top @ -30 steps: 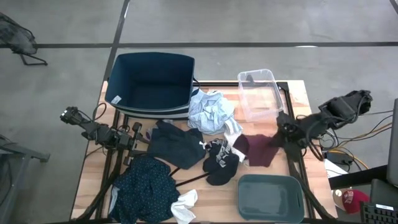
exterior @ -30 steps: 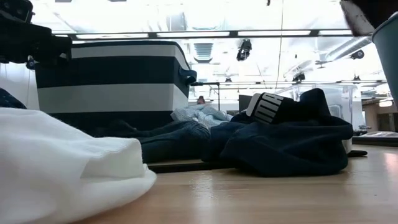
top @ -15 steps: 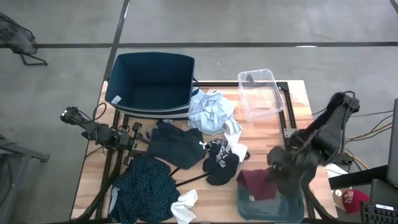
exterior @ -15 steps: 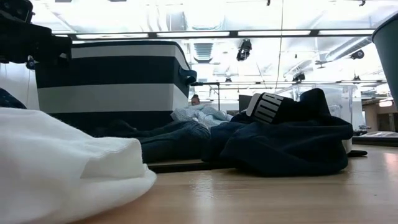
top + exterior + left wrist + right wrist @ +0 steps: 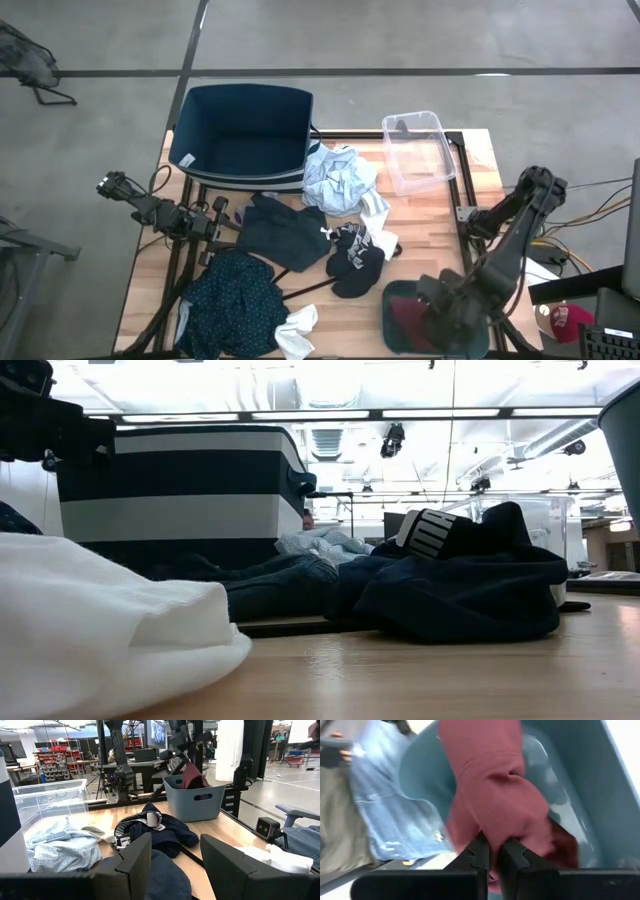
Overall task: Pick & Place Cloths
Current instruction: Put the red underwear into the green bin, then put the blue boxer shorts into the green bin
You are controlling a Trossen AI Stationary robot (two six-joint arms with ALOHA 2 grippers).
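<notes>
My right gripper (image 5: 495, 856) is shut on the maroon garment (image 5: 408, 322) above the grey-blue bin (image 5: 391, 300) at the table's near right corner. The left wrist view shows the maroon cloth (image 5: 192, 775) hanging into that bin (image 5: 192, 800). My left gripper (image 5: 175, 865) waits open at the table's left edge (image 5: 225, 222). On the table lie the pale blue shirt (image 5: 340, 178), a dark garment (image 5: 280, 232), the black ones with white logo (image 5: 352, 262), the dark teal dotted one (image 5: 232, 305) and a white sock (image 5: 297, 332). My right gripper pinches a bunched fold of the maroon garment (image 5: 492, 827) between its two fingers (image 5: 481, 851), coming from above and pointing down. The cloth hangs slack below the fingers, inside the bin's walls. Whether its lower end rests on the bin floor I cannot tell.
A navy striped basket (image 5: 245, 130) stands at the far left and a clear tub (image 5: 420, 150) at the far right. A thin black wire hanger (image 5: 300, 290) lies among the clothes. Bare wood (image 5: 430, 230) shows between the tub and the bin.
My right gripper has carried the maroon garment from the table's right-middle toward the near edge, lifting it clear of the wood, and has brought it down into the grey-blue bin. The other clothes have stayed where they were.
</notes>
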